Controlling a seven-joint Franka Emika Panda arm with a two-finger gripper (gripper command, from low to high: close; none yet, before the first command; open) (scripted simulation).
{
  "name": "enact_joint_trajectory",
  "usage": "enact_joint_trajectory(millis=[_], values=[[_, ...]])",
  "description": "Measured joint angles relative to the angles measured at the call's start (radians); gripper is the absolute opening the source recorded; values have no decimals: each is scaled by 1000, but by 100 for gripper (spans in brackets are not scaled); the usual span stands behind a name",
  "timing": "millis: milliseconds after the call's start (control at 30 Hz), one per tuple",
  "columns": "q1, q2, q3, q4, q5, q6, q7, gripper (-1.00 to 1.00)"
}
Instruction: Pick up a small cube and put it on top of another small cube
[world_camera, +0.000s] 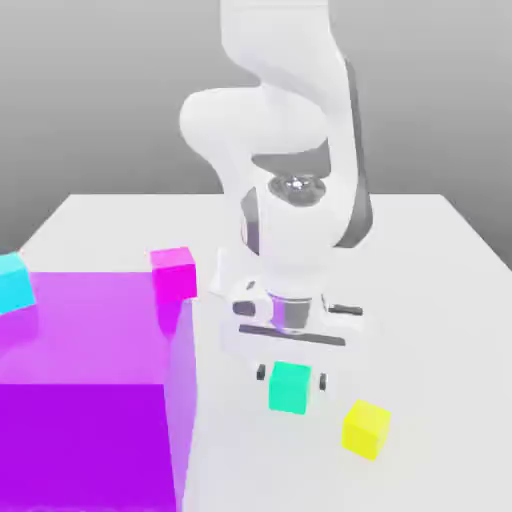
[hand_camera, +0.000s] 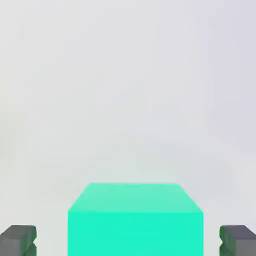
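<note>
Exterior view: your gripper (world_camera: 292, 378), jaws wide, gripping nothing, straddled teal cube (world_camera: 290, 388); yellow cube (world_camera: 366, 430) sat at teal's four o'clock. Grasp step was underway; next move called for closing squarely.

The exterior view faces the arm (world_camera: 295, 200) from across the table (world_camera: 420, 300), looking somewhat down, far enough back to take in most of it. The hand view looks from the hand, close over the teal cube (hand_camera: 135, 232). Both share that cube and nearby table.

Open gaps between teal-green cube (hand_camera: 135, 230) and both end effector (hand_camera: 128, 241) fingertips.
</note>
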Motion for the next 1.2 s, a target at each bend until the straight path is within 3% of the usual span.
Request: enact_joint_trajectory(millis=[33, 67, 300, 600, 867, 1000, 1200], values=[[14, 16, -12, -1, 0, 14, 3, 0], [23, 25, -19, -1, 1, 23, 5, -100], [22, 25, -19, -1, -4, 23, 9, -100], [-64, -110, 73, -6, 52, -97, -46, -100], [-61, -237, 88, -33, 92, -203, -67, -100], [-57, -295, 87, -53, 86, -245, -54, -100], [-66, -291, 126, 39, 12, -328, 33, -100]])
